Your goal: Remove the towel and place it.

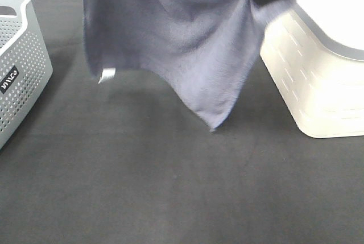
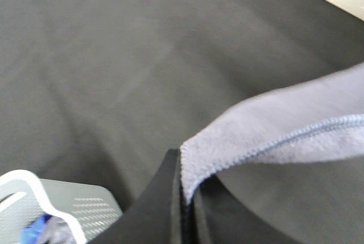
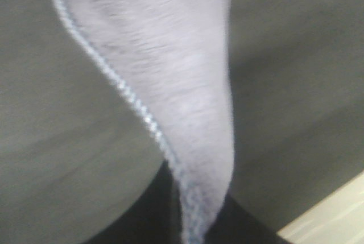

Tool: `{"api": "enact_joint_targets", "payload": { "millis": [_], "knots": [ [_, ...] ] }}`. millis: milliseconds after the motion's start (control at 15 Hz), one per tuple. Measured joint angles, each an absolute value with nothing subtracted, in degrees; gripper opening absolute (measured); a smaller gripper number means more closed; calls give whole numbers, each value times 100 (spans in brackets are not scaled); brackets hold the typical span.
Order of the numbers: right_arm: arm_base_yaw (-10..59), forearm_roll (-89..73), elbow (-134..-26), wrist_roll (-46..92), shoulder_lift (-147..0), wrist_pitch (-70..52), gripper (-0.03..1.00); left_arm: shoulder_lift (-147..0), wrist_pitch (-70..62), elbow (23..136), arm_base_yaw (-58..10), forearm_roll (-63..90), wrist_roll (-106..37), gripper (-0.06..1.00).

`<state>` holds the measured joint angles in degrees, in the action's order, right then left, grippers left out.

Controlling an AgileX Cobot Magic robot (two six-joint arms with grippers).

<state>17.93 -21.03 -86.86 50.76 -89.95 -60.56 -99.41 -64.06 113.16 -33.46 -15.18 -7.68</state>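
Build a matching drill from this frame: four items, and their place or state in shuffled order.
Items
1. towel
2. grey perforated basket
3. cream slotted bin
4. white tag

Place or state
A. stands at the right edge of the high view
B. hangs lifted, clear of the black table
C. stands at the left edge of the high view
D. dangles from the cloth's lower left corner

Pairs: 1-B, 2-C, 3-A, 4-D
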Motion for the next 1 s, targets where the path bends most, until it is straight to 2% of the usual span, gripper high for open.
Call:
{"api": "enact_joint_targets", "payload": {
  "millis": [267, 533, 800, 1000],
  "knots": [
    [1793, -1793, -9362, 5260, -9419, -5168, 0, -10216, -5626, 11299, -3340, -2498, 69, 0],
    [1793, -1736, -9414, 5730, -9855, -3466, 0, -10737, -4813, 11293, -3312, -3512, 1261, 0],
    [1793, -1730, -9414, 5873, -10399, -1324, 0, -11247, -3323, 11293, -2842, -3902, 2332, 0],
    [1793, -1736, -9431, 5873, -10955, -97, 0, -11694, -2286, 11293, -2389, -4372, 2532, 0]
  ]
}}
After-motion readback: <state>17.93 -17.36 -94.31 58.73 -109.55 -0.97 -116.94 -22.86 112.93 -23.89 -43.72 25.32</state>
